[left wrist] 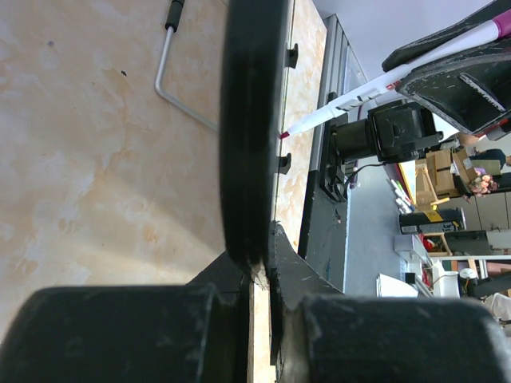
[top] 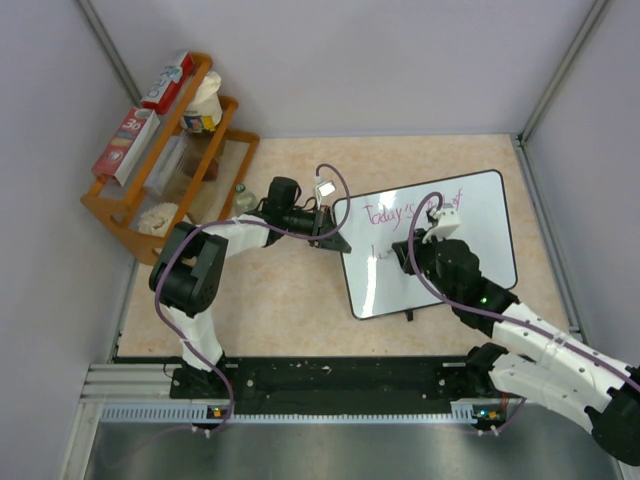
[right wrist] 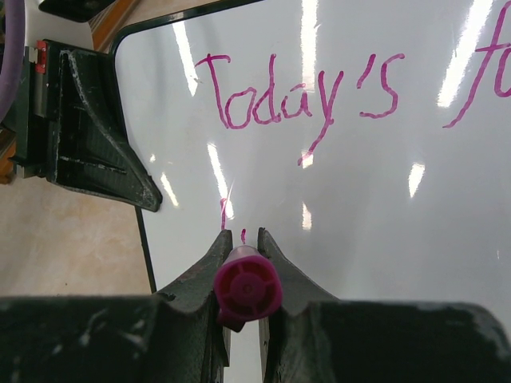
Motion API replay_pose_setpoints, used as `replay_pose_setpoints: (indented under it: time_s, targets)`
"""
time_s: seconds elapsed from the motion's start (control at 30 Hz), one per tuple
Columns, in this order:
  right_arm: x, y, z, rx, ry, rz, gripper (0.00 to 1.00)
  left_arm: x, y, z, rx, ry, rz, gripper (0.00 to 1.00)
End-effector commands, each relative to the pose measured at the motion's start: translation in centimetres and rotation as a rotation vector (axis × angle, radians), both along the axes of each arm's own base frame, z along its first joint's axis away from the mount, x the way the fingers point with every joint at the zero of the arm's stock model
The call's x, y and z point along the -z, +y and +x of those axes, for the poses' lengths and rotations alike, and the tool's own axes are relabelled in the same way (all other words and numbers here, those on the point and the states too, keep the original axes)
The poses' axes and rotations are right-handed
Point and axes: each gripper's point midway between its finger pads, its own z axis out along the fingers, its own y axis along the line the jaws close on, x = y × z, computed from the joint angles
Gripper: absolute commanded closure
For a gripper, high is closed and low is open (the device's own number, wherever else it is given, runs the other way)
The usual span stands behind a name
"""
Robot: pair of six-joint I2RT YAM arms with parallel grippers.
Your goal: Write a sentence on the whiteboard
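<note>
The whiteboard (top: 480,240) stands tilted on the table at centre right. My left gripper (top: 335,237) is shut on its left edge. In the left wrist view the black frame (left wrist: 251,120) runs edge-on between the closed jaws of that gripper (left wrist: 264,267). My right gripper (top: 402,250) is shut on a pink marker (right wrist: 247,287), its tip against the whiteboard (right wrist: 359,207). The sentence (right wrist: 299,96) reads "Today's" in pink, then an "f" and more letters at the right. Short pink strokes (right wrist: 225,211) begin a second line just ahead of the right gripper (right wrist: 242,235). The marker (left wrist: 359,96) also shows from the side.
A wooden rack (top: 165,150) with boxes and jars stands at the back left, with a small bottle (top: 240,196) beside it. The board's wire leg (left wrist: 172,80) rests on the tan tabletop behind it. Grey walls close in on the table's sides.
</note>
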Motion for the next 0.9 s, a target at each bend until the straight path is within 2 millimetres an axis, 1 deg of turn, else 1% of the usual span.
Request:
replay_pose_setpoints:
  time_s: [0.0,0.13,0.23,0.37,0.5,0.53,0.63,0.77,0.8,0.87]
  targets:
    - [1.8,-0.2,-0.8,-0.014,0.042,-0.036,1.0,1.0,0.0,-2.1,0.067,-0.028,0.013,1.0]
    - [1.4,-0.1,-0.8,-0.024,0.032,-0.038,1.0,0.9,0.0,-2.1,0.068,-0.03,0.011,1.0]
    - [0.6,0.0,-0.8,-0.032,0.015,-0.037,1.0,0.9,0.0,-2.1,0.068,-0.029,0.011,1.0]
    - [-0.8,0.0,-0.8,-0.037,-0.014,-0.013,1.0,1.0,0.0,-2.1,0.068,-0.028,0.012,1.0]
    - [-3.1,0.1,-0.6,-0.029,-0.06,0.029,1.0,1.0,0.0,-2.1,0.067,-0.028,0.013,1.0]
    - [-3.9,0.1,-0.5,-0.025,-0.074,0.041,1.0,1.0,0.0,-2.1,0.068,-0.029,0.012,1.0]
    - [-5.2,0.2,-0.1,-0.017,-0.103,0.055,1.0,1.0,0.0,-2.1,0.068,-0.029,0.012,1.0]
    - [-5.6,0.4,0.6,-0.005,-0.107,0.033,1.0,1.0,0.0,-2.2,0.07,-0.028,0.01,1.0]
    - [-6.3,0.6,0.9,-0.002,-0.128,0.047,1.0,0.9,0.0,-2.2,0.069,-0.029,0.011,1.0]
    - [-6.4,0.8,1.3,0.0,-0.128,0.044,1.0,0.9,0.0,-2.1,0.069,-0.031,0.009,1.0]
